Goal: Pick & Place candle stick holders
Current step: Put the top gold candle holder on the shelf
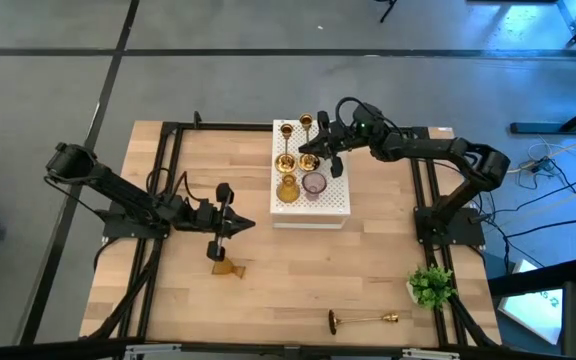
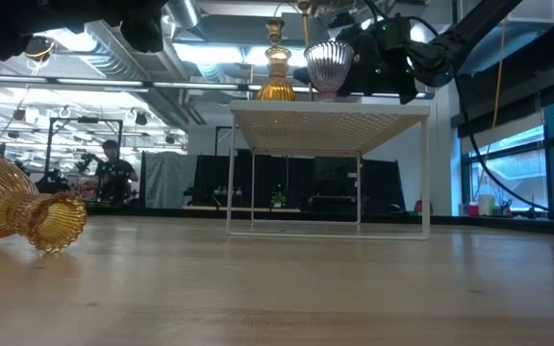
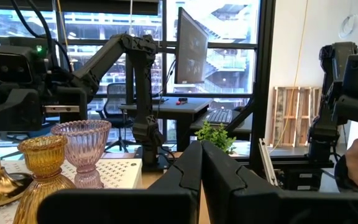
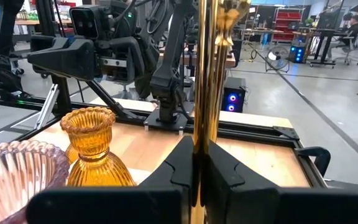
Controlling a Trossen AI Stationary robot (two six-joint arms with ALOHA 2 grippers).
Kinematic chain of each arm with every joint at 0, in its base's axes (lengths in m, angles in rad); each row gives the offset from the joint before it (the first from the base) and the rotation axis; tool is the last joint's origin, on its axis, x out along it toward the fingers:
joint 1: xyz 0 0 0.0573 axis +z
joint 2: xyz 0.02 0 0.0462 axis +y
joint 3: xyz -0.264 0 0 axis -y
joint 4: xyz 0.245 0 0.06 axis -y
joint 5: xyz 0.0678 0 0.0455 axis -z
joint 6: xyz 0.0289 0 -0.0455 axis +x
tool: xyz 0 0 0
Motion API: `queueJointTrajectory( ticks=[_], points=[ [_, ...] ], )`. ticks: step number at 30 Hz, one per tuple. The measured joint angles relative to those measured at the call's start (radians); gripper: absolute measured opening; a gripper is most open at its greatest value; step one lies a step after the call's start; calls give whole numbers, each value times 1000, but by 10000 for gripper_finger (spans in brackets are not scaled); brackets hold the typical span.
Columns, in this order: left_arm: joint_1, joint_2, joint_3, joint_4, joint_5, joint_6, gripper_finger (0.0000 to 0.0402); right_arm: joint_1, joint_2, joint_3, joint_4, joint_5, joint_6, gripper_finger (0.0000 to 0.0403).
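- Desk (image 1: 368, 270): pale wood planks, black frame, grey floor around.
- White perforated box (image 1: 333, 205): mid-desk landmark.
- Right tool (image 1: 310, 149): above box, clamped on brass candlestick (image 4: 207, 93).
- Left tool (image 1: 230, 222): left of box, fingers together, empty.
- No legible writing.

High view straight down, low view level at tabletop, 2 wrist views close, all sharing the white perforated box (image 1: 310, 188).

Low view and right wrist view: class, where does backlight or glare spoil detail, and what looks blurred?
Low view: bright ceiling lights and windows leave the white perforated box backlit, and the near amber glass holder is soft. Right wrist view: the brass candlestick in the right claw shows streaky glare.
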Motion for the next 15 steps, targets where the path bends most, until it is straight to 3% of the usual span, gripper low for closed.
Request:
queueJointTrajectory(
  ticks=[15],
  points=[
    [0,0,0,0,0,0,2,7,0,0,-8,-26,6,16]
  ],
)
